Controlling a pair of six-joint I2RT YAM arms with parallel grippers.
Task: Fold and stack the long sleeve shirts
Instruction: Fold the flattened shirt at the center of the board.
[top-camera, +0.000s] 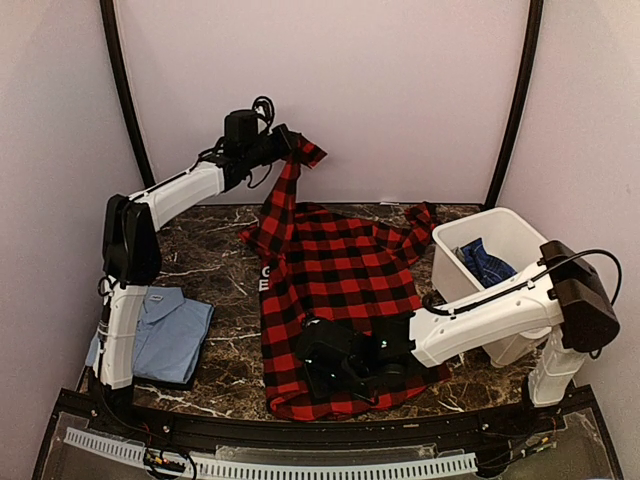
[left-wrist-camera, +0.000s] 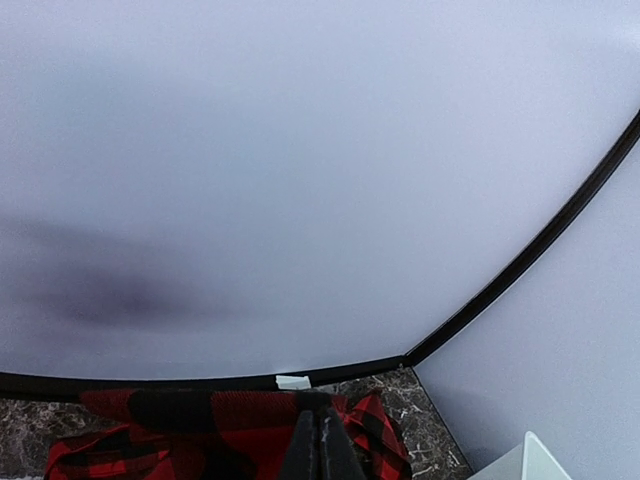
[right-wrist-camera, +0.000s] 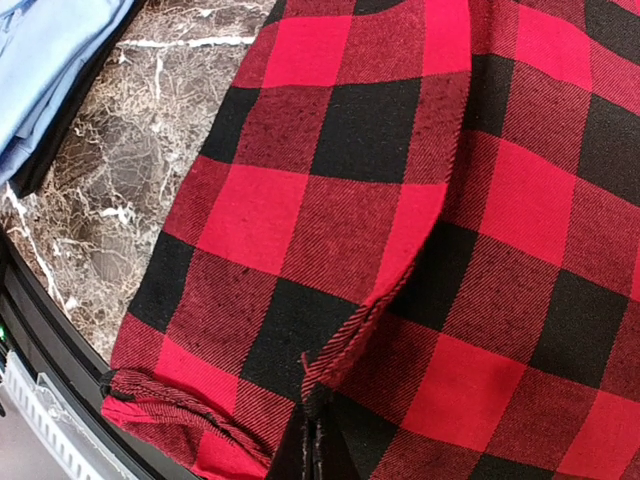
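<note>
Flannel (top-camera: 340, 270) lies spread mid desk (top-camera: 215, 260), with one sleeve (top-camera: 285, 190) pulled up toward the back wall. Left jaws are clamped tight on the sleeve end, held high. Right jaws are pinched closed on a folded flannel edge near the front hem, low on the cloth. Light blue shirt (top-camera: 165, 335) sits folded front-left, apart from the flannel. Dark blue shirt (top-camera: 487, 262) is in the white bin (top-camera: 510, 225) at right.

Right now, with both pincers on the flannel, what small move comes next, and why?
Probably the left pincer should bring the lifted sleeve inward over the flannel: it hangs raised, while the right pincer grips the near edge.
</note>
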